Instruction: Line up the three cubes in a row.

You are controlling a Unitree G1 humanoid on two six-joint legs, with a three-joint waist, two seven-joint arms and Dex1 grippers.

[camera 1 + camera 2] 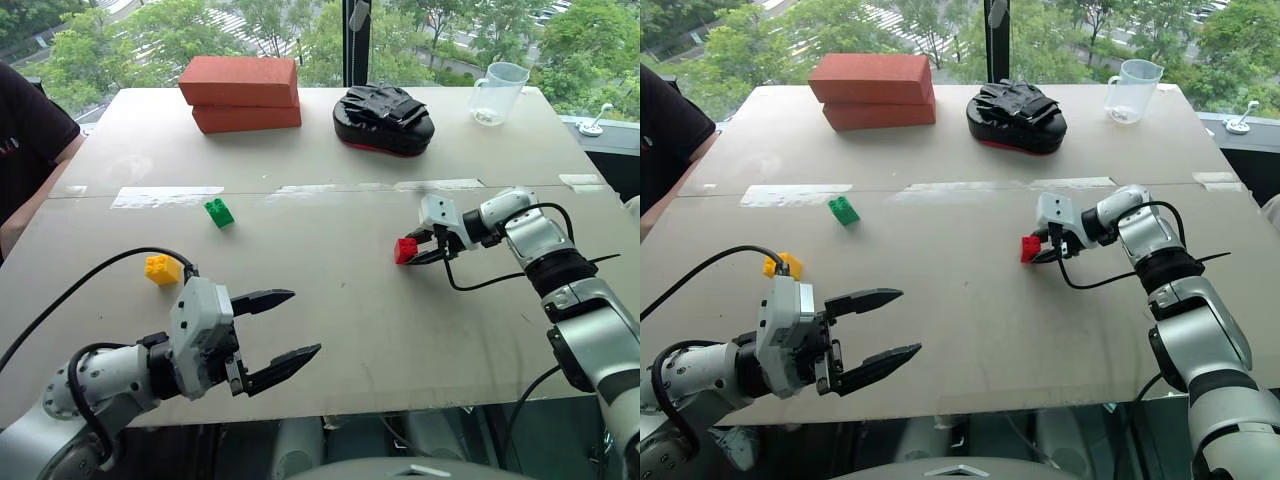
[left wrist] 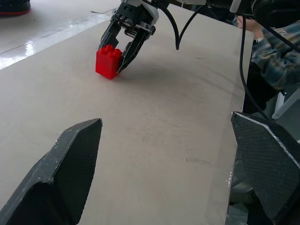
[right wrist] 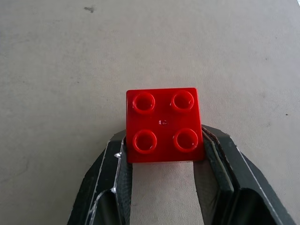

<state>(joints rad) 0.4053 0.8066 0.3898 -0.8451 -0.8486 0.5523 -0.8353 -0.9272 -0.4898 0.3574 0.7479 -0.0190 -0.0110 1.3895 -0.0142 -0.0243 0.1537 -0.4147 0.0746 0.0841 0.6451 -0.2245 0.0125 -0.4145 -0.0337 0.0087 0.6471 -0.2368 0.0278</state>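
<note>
Three cubes on the table (image 1: 330, 330) and they're nowhere near a row yet, so here's where I'm at.

Head camera first: the red cube (image 1: 405, 250) sits right of centre, pinched in my right gripper (image 1: 422, 252), which reaches in from the right and points left and down. The green cube (image 1: 219, 212) is off to the left and a bit further back, and the yellow cube (image 1: 162, 268) is further left again and closer to me. So the red one has to travel left toward the other two. My left gripper (image 1: 281, 334) hovers near the front edge with its fingers spread wide, holding nothing. The yellow cube is just beyond its wrist, so that arm is clearly the nearer one for yellow and green. Bricks, a black pad and a clear jug sit at the far side, well away.

Left wrist camera: the two open fingers frame the view with bare table between them, and across the way I can see the right gripper clamped on the red cube, which looks like it's touching the table or close to it.

Right wrist camera: studs facing the lens, both fingers pressed against opposite sides of the red cube. Grip looks square to me.
</note>
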